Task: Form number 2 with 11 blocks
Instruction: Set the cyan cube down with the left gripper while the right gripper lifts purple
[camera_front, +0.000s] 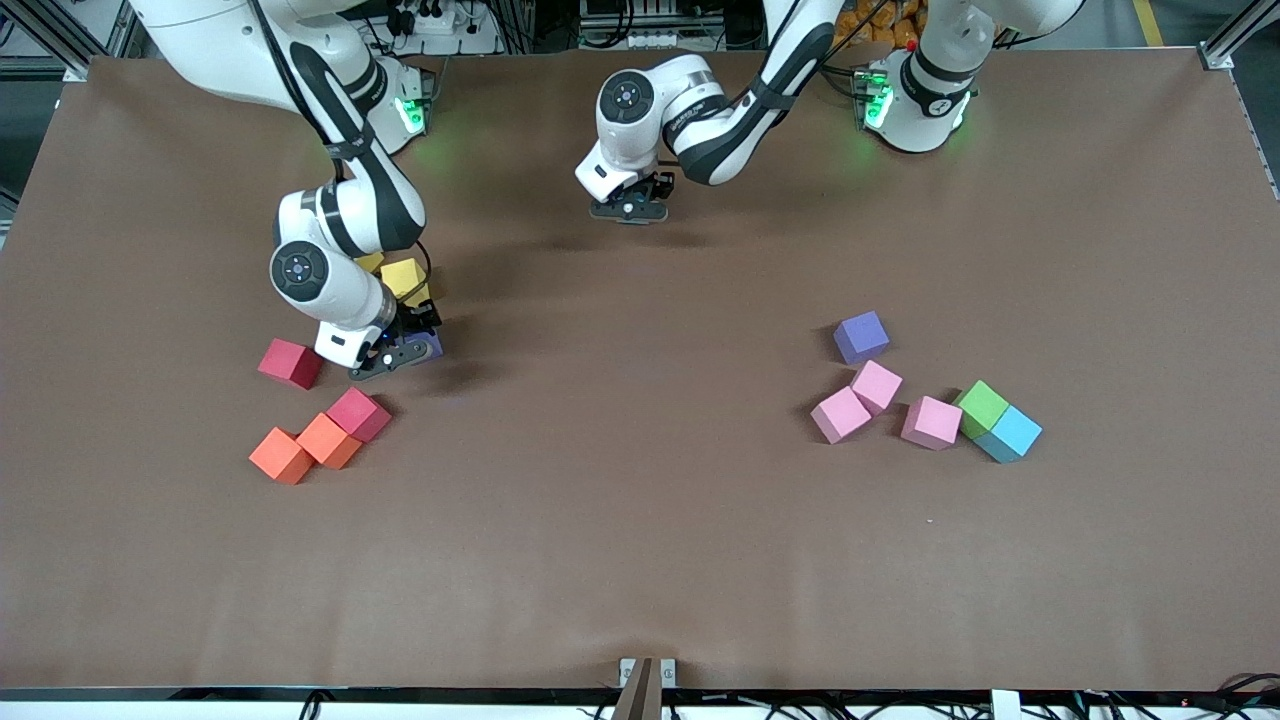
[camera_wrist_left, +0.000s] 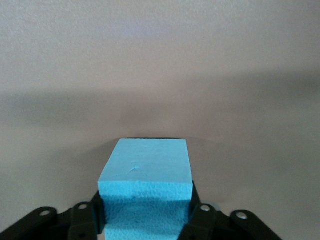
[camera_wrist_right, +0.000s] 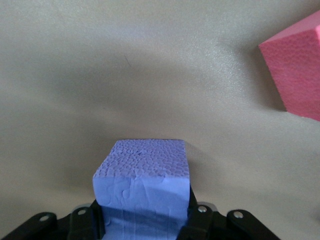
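Brown covering runs the whole bench (camera_front: 640, 560), and no digit stands on it yet — the blocks lie in two loose clusters, one at each arm's end, so each arm can draw from its own supply. Toward the left arm's end sit a purple block (camera_front: 861, 336), three pink blocks (camera_front: 876, 386) close together, and a green block (camera_front: 981, 407) touching a sky-blue block (camera_front: 1014, 433). Toward the right arm's end lie a crimson block (camera_front: 290, 362), a second crimson one (camera_front: 358, 413) touching two orange blocks (camera_front: 326, 440), and two yellow blocks (camera_front: 404, 277) partly hidden by the arm.

The right hand (camera_front: 395, 352) is low over the bench beside those yellow blocks, its fingers closed on a purple cube (camera_wrist_right: 142, 180) — pinched on two opposite faces, which should keep it square for setting down. The crimson block shows at the edge of the right wrist view.

The left hand (camera_front: 630, 208) hangs low over bare bench near the bases, clamped the same way on a sky-blue cube (camera_wrist_left: 146, 175). The middle of the bench is open, the likely place for the number 2, which is not yet begun.
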